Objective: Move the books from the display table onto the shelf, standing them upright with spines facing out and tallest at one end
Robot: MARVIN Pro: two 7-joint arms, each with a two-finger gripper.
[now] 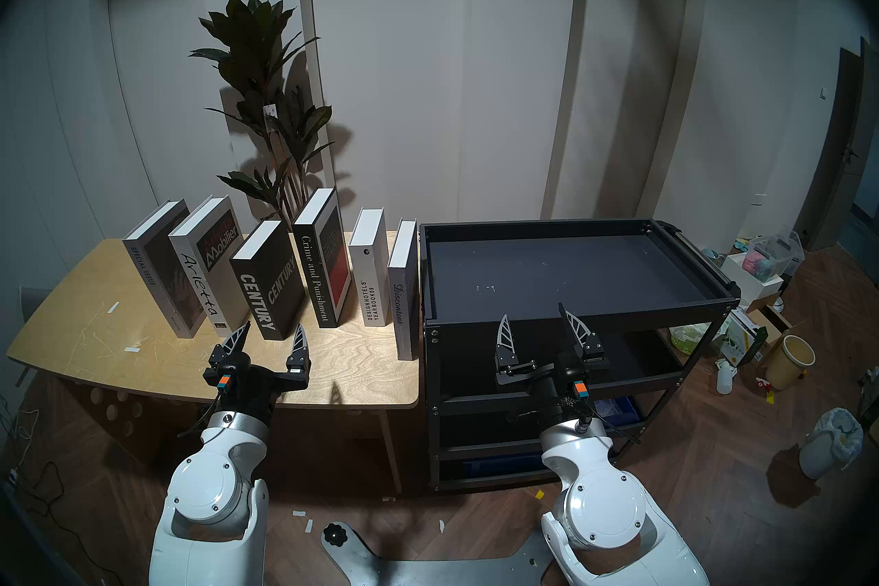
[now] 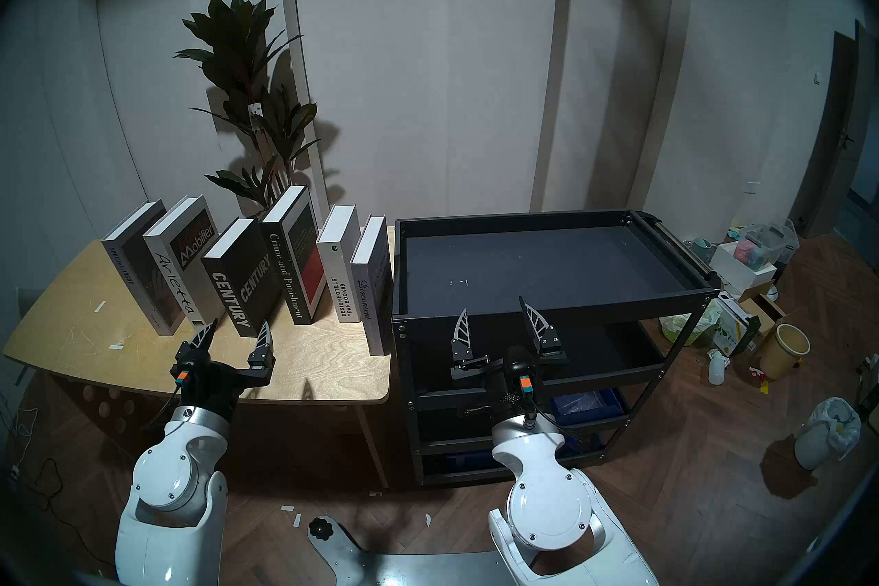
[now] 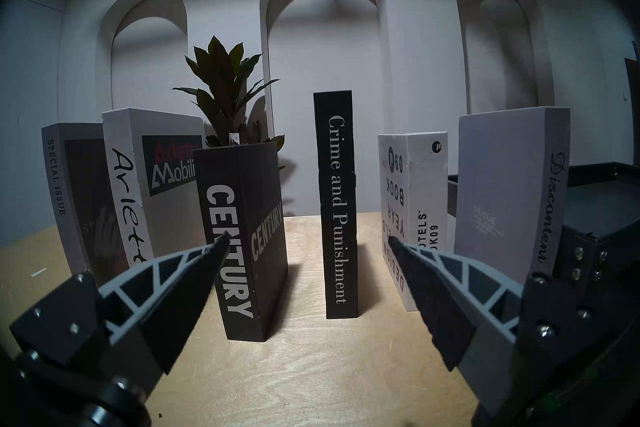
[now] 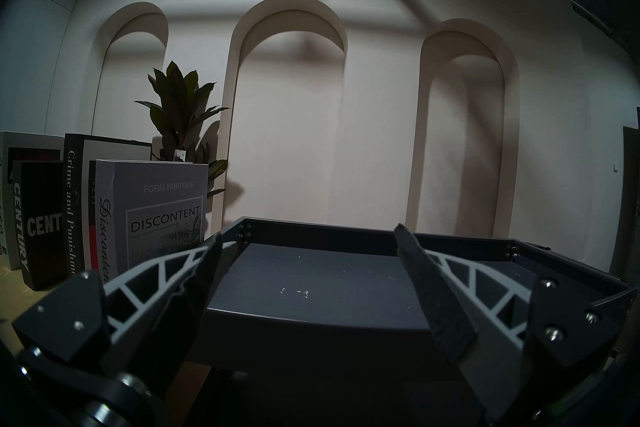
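On the worktop (image 1: 114, 333): six books (image 1: 271, 280) stand upright in a row, spines toward the robot | shelf (image 1: 571, 318) just right of it, top tray bare | left gripper (image 1: 268, 335) fingers spread wide, holding nothing, before CENTURY | right gripper (image 1: 537, 323) fingers likewise apart, at the tray's front rim

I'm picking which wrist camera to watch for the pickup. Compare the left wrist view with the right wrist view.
Only the left wrist view shows the SPECIAL ISSUE book, the DESIGNHOTELS yearbook and the open left gripper. Only the right wrist view shows most of the shelf's top tray, Discontent's front cover, and the open right gripper. Both show CENTURY, Crime and Punishment, Discontent and the plant.
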